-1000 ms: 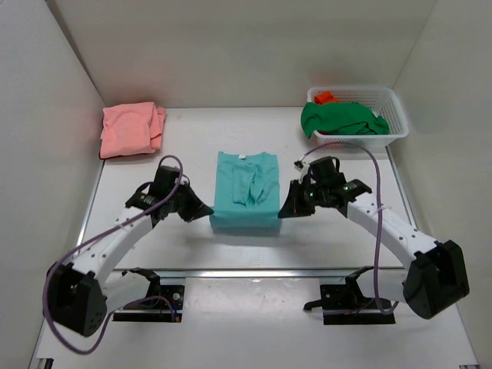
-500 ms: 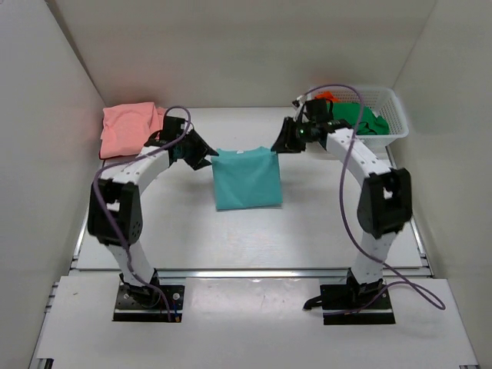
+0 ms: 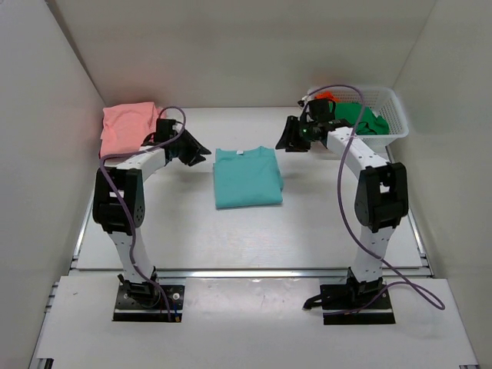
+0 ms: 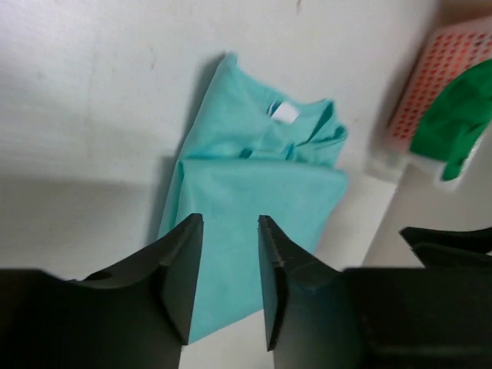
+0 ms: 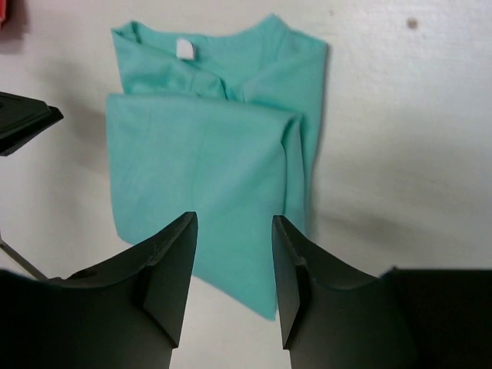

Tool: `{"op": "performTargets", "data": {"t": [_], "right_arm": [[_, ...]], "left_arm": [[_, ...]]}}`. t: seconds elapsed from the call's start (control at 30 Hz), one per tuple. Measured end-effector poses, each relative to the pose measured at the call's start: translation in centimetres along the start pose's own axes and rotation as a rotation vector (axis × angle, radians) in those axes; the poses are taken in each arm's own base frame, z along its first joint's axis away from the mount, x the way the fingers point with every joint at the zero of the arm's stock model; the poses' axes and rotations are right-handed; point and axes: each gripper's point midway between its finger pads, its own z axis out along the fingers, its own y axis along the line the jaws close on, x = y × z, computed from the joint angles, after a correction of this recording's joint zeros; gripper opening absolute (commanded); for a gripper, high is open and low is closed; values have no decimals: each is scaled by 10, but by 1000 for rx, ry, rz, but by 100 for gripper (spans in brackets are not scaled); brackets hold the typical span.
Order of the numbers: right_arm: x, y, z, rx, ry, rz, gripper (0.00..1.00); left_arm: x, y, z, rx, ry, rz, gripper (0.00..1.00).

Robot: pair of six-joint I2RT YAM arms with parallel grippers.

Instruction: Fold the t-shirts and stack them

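Two sets of jaws, both parted and empty. At the left jaws, a part-way gap between the black fingers (image 4: 178, 284), nothing pinched, hovering above the surface (image 3: 192, 223) just off the far left corner of the teal t-shirt (image 3: 246, 178). At the right jaws, a slightly wider gap between the fingers (image 5: 296, 284), likewise holding nothing, poised off the far right corner of the same shirt. No contact with the cloth visible on either side.

Three t-shirts in all, one of each colour:
- **Teal:** one teal t-shirt, folded to a rough rectangle, lying flat mid-surface between the two sets of jaws, with collar and white label (image 5: 184, 49) toward the far wall.
- **Pink:** one salmon pink t-shirt (image 3: 127, 129), folded, at the far left corner of the surface, just beside the left arm (image 3: 115, 201).
- **Green:** one dark green t-shirt (image 3: 361, 119), unfolded and bunched, spilling over the rim of the single white mesh basket (image 3: 396, 115) at the far right corner.

Also in the basket, a scrap of orange-red (image 3: 325, 96), kind not discernible. Two arms, both reared up from the near edge and reaching far across the surface. Wrist of the right arm (image 3: 380, 201) close against the near left corner of the basket, partly masking the green cloth in the top view.
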Motion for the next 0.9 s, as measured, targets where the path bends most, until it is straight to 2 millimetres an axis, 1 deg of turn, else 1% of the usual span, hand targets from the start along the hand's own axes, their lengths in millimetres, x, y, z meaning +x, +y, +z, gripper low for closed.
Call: {"op": "performTargets", "data": {"t": [0.07,0.1,0.13,0.2,0.27,0.4,0.5,0.57,0.63,0.67,0.7,0.73,0.8,0.83,0.87,0.9], "right_arm": [[10,-3,-13,11,3,8,40],[15,-5,-20,16,5,13,41],[18,-6,-26,19,2,16,42],[23,-7,-38,24,-8,19,40],[27,-7,-48,25,-18,20,41],[31,-7,-60,26,-40,22,40],[34,-10,-66,29,-45,28,41],[36,-12,-69,32,-48,34,40],[37,-16,-74,37,-57,44,40],[38,-18,-77,39,-61,48,40],[38,-19,-81,41,-67,53,40],[38,-21,-84,44,-73,58,40],[36,-24,-90,48,-89,62,40],[34,-24,-93,49,-97,63,40],[33,-25,-96,50,-109,63,39],[31,-26,-99,49,-118,63,40]], "left_arm": [[17,6,2,-47,29,47,55],[26,10,4,-77,42,81,64],[34,13,5,-102,53,114,66],[49,20,7,-155,72,158,67],[63,26,7,-200,94,202,70],[77,38,10,-310,135,282,72],[78,42,25,-419,156,366,75],[81,42,38,-478,172,433,75],[89,37,46,-518,196,500,72],[91,36,48,-531,204,521,67],[96,34,49,-538,217,540,58],[100,35,49,-543,227,551,54],[105,38,47,-554,247,563,35],[108,39,45,-554,257,563,28],[110,40,45,-551,265,560,17],[112,40,44,-546,269,557,0]]}}
